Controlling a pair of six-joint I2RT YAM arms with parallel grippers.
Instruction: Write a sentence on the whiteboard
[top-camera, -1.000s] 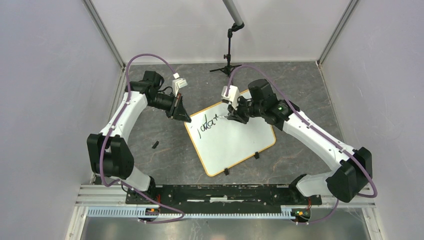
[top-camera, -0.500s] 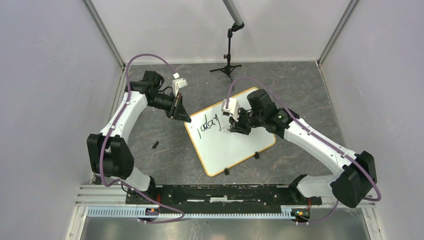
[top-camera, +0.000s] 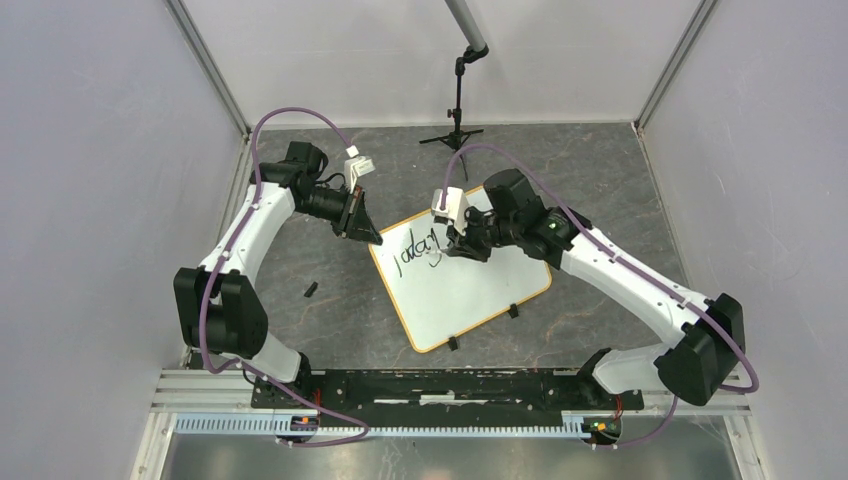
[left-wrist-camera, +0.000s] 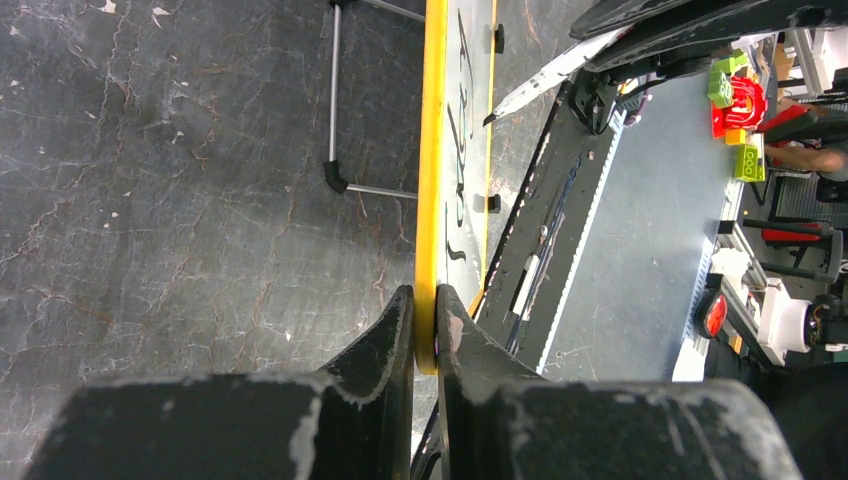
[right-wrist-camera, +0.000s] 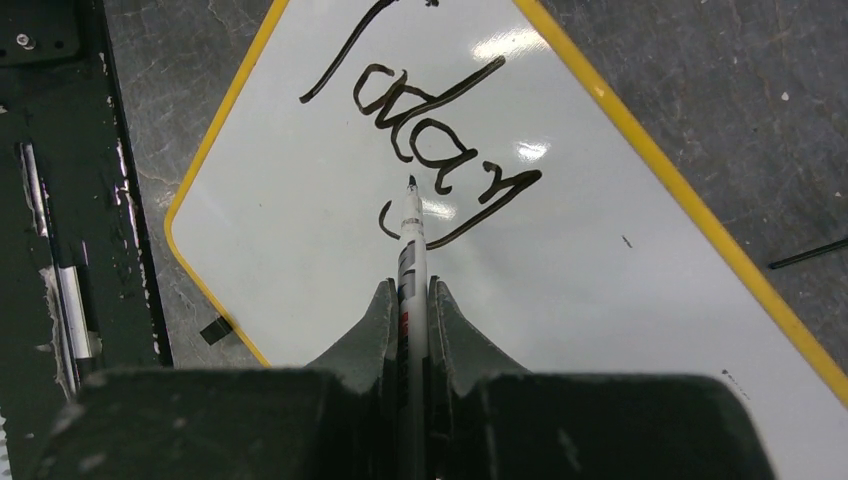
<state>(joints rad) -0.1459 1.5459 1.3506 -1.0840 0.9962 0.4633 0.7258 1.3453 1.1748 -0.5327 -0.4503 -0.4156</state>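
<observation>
Black script (right-wrist-camera: 420, 140) on the yellow-rimmed white whiteboard (right-wrist-camera: 600, 300) reads only "Today"; right jaws clamp a white marker (right-wrist-camera: 411, 250), left jaws the board's rim.

Dark grey, cracked-stone worktop (top-camera: 620, 180). Pale lilac-grey walls (top-camera: 90, 170) on three sides. Black tripod stand (top-camera: 457, 130) at far edge. Slotted metal rail (top-camera: 440, 424) along near edge.

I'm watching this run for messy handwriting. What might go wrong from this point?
1. The left fingers pinch the whiteboard only at its yellow rim, so pen pressure might pivot the board and skew strokes.
2. The marker in the right fingers has its tip close beneath the sentence, so new strokes may run into the last letter's tail.
</observation>
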